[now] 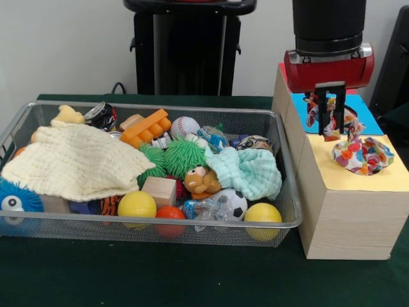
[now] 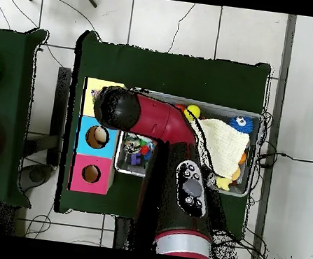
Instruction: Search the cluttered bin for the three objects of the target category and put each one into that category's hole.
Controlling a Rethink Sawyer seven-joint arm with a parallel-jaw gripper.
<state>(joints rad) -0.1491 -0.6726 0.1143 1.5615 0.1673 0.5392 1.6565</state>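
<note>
- Floral cloth [image 1: 321, 115] hangs bunched and twisted from my gripper [image 1: 331, 118], fingers clamped on it above the yellow-topped box [image 1: 358, 192]
- I'd worry it snags on the second floral piece [image 1: 362, 155] heaped over the hole, blocking entry
- I can't spot the third in the wire bin [image 1: 281, 192]

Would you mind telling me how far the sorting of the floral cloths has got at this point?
One floral cloth sits bunched on the yellow-topped box, seemingly over its hole. A second floral cloth hangs in the gripper above the boxes, not yet released. No third one shows in the wire bin; it may lie under the pale-yellow cloth or the toys.
</note>
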